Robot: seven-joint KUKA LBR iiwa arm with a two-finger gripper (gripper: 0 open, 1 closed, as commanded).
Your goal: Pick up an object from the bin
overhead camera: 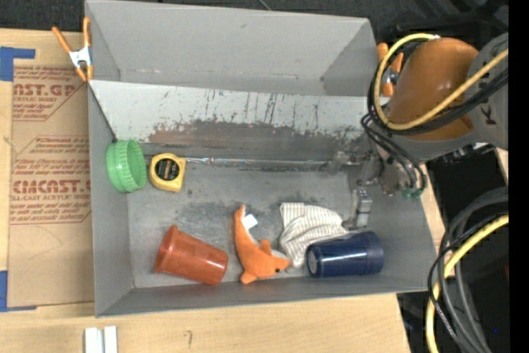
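"Camera view: where is the gripper [361,215]?"

"Low in the bin [248,54], at the right edge of the white cloth [304,226], touching it or just beside it."

"Spread or pressed together?"

"I cannot tell."

"What lies round the cloth?"

"A dark blue cup [347,255] on its side touches the cloth's lower right, just below the gripper. An orange dolphin toy [256,252] lies against the cloth's left, with an orange cup [190,257] on its side further left. A yellow tape measure [167,172] and a green lid [126,166] sit well apart, up and left of the cloth."
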